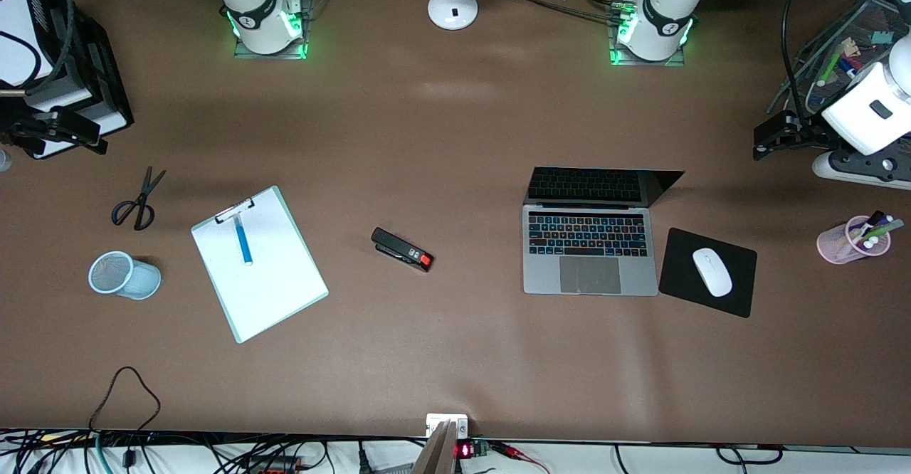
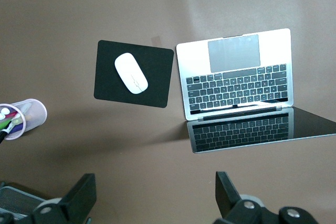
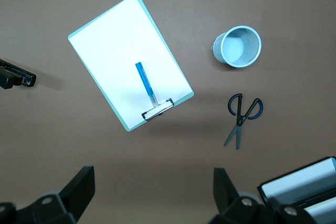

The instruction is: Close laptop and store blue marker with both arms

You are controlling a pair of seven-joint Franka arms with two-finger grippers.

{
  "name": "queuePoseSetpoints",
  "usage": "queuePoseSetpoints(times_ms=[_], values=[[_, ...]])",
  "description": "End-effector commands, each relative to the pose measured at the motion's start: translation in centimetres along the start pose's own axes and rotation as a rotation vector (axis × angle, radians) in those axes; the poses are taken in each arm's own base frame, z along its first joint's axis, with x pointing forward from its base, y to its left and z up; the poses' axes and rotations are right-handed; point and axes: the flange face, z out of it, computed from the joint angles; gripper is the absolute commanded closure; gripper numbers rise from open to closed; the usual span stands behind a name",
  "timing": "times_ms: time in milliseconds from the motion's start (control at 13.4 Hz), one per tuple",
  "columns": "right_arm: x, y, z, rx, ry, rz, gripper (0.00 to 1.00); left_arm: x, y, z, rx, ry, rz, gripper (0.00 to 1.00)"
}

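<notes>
A: Front view: the laptop [image 1: 589,246] sits open on the brown tabletop [image 1: 455,360], screen tilted back toward the arm bases. Just beside it, toward the left arm's end, a black mouse pad [image 1: 708,272] carries a white mouse [image 1: 712,272]. A pink cup of markers [image 1: 852,240] lies farther toward that end than the laptop.

B: And the blue marker [image 1: 243,240]?

A: Well apart from the laptop, toward the right arm's end, lying on a white clipboard [image 1: 260,264]. A black stapler [image 1: 402,249] lies between clipboard and laptop. Black-handled scissors [image 1: 138,200] and an upright light-blue mesh cup [image 1: 124,275] lie farther from the laptop than the clipboard.

B: The fingers?

A: The left gripper [image 2: 152,195] hangs over the tabletop above the laptop's screen side, fingers [image 2: 79,196] spread wide, holding nothing. The right gripper [image 3: 152,192] hangs above the clipboard's clip end, fingers [image 3: 79,188] equally wide and empty. Nothing rests on the laptop or the marker.
</notes>
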Motion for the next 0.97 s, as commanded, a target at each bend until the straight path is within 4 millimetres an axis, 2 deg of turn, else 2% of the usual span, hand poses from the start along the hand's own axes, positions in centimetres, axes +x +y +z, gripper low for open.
queuePoseSetpoints(times_ms=[0, 224, 524, 748, 898], values=[[-0.6, -0.1, -0.8, -0.013, 0.000, 0.001, 0.00, 0.2, -0.1, -0.6, -0.014, -0.001, 0.005, 0.00], [-0.3, 0.0, -0.4, -0.012, -0.002, 0.002, 0.00, 0.2, -0.2, -0.6, -0.014, -0.001, 0.005, 0.00], [1.0, 0.1, 1.9, -0.031, -0.033, 0.000, 0.00, 0.3, -0.6, -0.3, -0.014, -0.008, -0.001, 0.00], [2.4, 0.1, 4.6, -0.032, -0.070, 0.005, 0.00, 0.4, -0.5, 0.0, -0.016, -0.012, -0.001, 0.00], [3.5, -2.0, 5.5, -0.049, -0.046, -0.030, 0.00, 0.4, -0.2, 0.6, -0.021, -0.041, 0.004, 0.00]])
